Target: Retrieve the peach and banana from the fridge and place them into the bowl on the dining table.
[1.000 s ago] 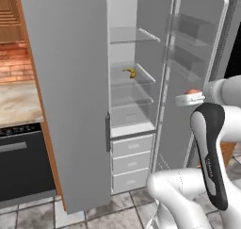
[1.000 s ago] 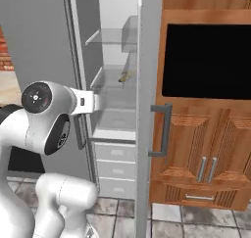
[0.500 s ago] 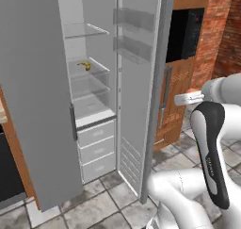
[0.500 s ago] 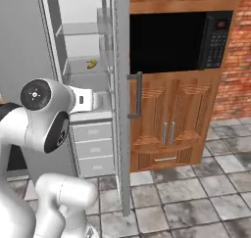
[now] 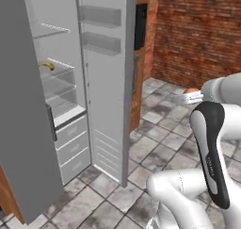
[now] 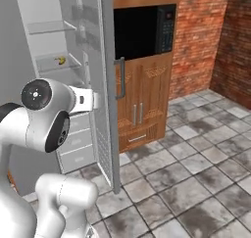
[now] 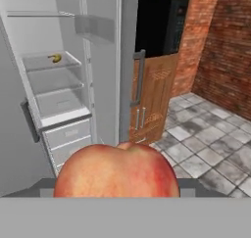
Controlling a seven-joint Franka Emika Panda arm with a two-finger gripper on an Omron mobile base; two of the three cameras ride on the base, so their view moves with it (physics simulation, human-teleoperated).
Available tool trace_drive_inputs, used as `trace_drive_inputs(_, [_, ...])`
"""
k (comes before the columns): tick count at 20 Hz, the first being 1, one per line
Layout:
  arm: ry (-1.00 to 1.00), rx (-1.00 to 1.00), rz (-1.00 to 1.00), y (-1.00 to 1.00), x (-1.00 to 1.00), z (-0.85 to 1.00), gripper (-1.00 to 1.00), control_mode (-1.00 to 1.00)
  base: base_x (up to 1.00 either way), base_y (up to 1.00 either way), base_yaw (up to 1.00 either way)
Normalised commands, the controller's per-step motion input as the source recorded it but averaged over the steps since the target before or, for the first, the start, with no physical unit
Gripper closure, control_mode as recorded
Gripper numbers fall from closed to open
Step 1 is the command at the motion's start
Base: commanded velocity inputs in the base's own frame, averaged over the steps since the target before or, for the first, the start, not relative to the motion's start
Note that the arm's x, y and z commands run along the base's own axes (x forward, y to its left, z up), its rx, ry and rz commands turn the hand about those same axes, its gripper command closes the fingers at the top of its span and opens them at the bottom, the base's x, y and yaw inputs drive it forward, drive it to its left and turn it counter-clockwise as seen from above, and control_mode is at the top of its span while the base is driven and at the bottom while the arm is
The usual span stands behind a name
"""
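Claw [image 5: 189, 94] holding round reddish-orange peach [image 7: 116, 171] out in front of the open grey fridge [image 5: 106, 77], curved yellow banana [image 7: 55, 58] lying flat on a glass shelf [image 7: 49, 62] inside, long axis roughly sideways, grey stone-tile floor [image 6: 196, 168], red brick wall [image 6: 201, 36].

You are looking at the peach [image 7: 115, 170] sitting large and close at the bottom of the hand view, round, reddish-orange with paler yellow patches, its stem dimple facing up. In the left base view a sliver of it is peeking out beside the arm. The banana [image 5: 47, 65] is lying on a glass shelf inside the fridge [image 5: 101, 82], small, curved and yellow. The grey fridge is standing with only the right door swung open, white drawers showing below.
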Motion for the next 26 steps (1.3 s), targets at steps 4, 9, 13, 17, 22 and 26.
trace_drive_inputs(4, [0.0,0.0,0.0,0.0,0.0,0.0,1.0,1.0,-1.0,0.71,-0.47])
trace_drive_inputs(9, [0.0,0.0,0.0,0.0,0.0,0.0,1.0,1.0,-1.0,0.75,-0.45])
trace_drive_inputs(13, [0.0,0.0,0.0,0.0,0.0,0.0,1.0,1.0,-1.0,0.72,-0.44])
trace_drive_inputs(17, [0.0,0.0,0.0,0.0,0.0,0.0,1.0,1.0,-0.96,0.53,-0.45])
trace_drive_inputs(22, [0.0,0.0,0.0,0.0,0.0,0.0,1.0,1.0,-0.67,0.19,-0.44])
trace_drive_inputs(26, [0.0,0.0,0.0,0.0,0.0,0.0,1.0,1.0,-0.76,0.27,-0.44])
